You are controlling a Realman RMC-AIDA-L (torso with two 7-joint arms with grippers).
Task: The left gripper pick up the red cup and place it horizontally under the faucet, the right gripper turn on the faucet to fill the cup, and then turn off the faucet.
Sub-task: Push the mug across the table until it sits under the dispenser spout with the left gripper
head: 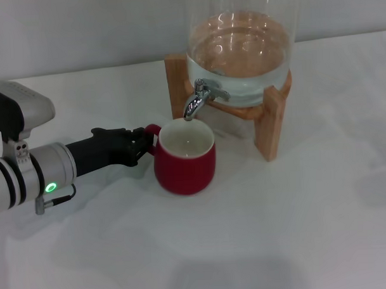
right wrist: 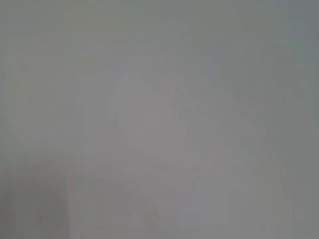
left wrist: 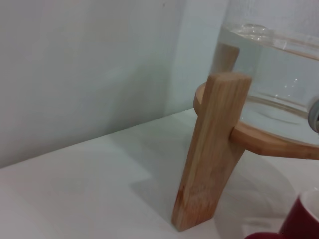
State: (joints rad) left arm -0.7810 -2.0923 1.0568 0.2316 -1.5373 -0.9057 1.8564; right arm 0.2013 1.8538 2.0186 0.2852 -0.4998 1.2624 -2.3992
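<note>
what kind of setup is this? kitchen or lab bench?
Likely a lab bench staged as a drink station: plain white tabletop and bare wall, a clear glass water dispenser on a wooden stand with a chrome faucet, and a glossy red ceramic cup below it.

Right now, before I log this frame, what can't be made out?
- Right gripper: in no view; the right wrist view shows only blank grey.
- Left gripper jaws: at the red cup handle in the head view, grip unclear.
- Faucet: cut off at the left wrist view's edge.
- Dispenser top: cropped in the head view.

Lab-like test setup: bare white table (head: 260, 243), plain white wall (head: 81, 28).
</note>
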